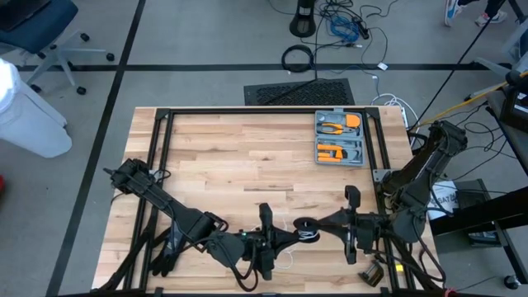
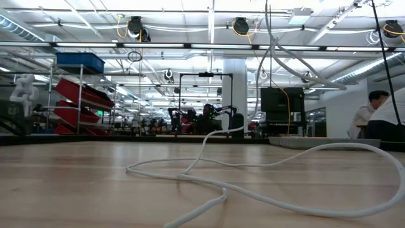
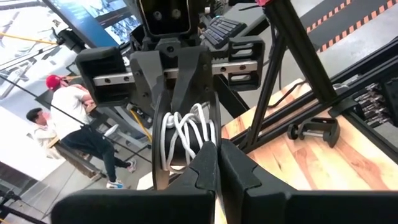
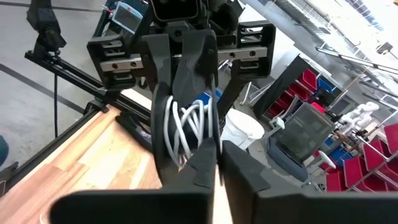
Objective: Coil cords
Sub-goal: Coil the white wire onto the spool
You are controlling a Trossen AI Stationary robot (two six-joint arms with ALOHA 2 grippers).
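The cord is partly wound into a small white-and-dark bundle [image 1: 305, 227], held in the air above the table's near edge, between my two grippers. The grippers point level at each other. My left gripper [image 1: 294, 232] comes from the left and my right gripper [image 1: 318, 221] from the right. Both look shut at the bundle [image 3: 186, 137] [image 4: 189, 124]. The rest of the cord [image 2: 253, 197] lies in loose loops on the wood, and one strand [image 2: 205, 136] rises from it toward the grippers. My left gripper [image 3: 217, 158] has its shut fingertips at the bundle's edge [image 3: 208, 146], coming level from the table's left. The bundle hangs clear of the table. My own fingers hide which strands they have. My right gripper [image 4: 216, 155] meets the bundle's edge [image 4: 208, 140] with its fingers closed together, level from the table's right. A pale strip [image 4: 215, 186] shows in the slit between the fingers. The fingertips hide the exact place of contact.
A grey tray with orange tools [image 1: 340, 139] sits at the far right of the table. Black frame rails [image 1: 161, 148] run along the table's sides. People [image 3: 68, 118] [image 2: 373, 114] stand in the room beyond the table.
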